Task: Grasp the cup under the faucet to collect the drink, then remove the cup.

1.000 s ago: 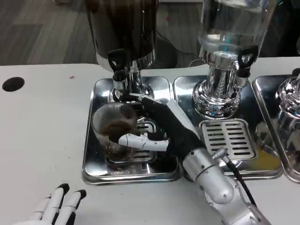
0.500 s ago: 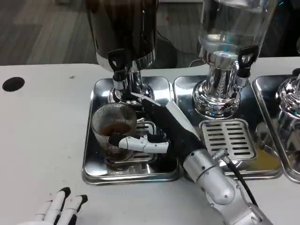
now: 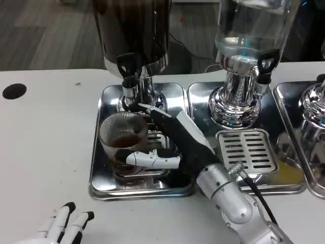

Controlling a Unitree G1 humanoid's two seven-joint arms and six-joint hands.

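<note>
Right hand [image 3: 175, 140]: wrapped round the ribbed glass cup [image 3: 123, 140]; the thumb lies across the near side of the wall, the black fingers reach round the far side by the dispenser base. Clamped on the cup, as far as the head view shows.
Cup: just left of the right palm, upright on the drip tray [image 3: 101, 168], with dark drink filling it to about half.
Faucet [image 3: 128, 76]: above and beyond the right hand's fingertips, black lever on top, hanging from the dark drink dispenser [image 3: 133, 30]. The cup's rim sits slightly nearer the robot than the spout; whether it is squarely under the outlet I cannot tell.
Step in hand: judged to be holding the cup in place to collect, or about to lift away. No stream is visible.
Doing it well: keep the cup level, grip firm on the ribbed wall, and lift straight up off the grate before drawing it back, so the rim clears the spout and the tray lip.
Risk: glass is smooth and could slide under a light pinch; a tilt would spill the drink.
Left hand [image 3: 63, 226]: well to the left and nearer the robot than the right hand, over the white table [image 3: 40, 147], fingers spread, holding nothing.
Neighbour: clear dispenser [image 3: 244, 56] beyond the right forearm, untouched.
</note>
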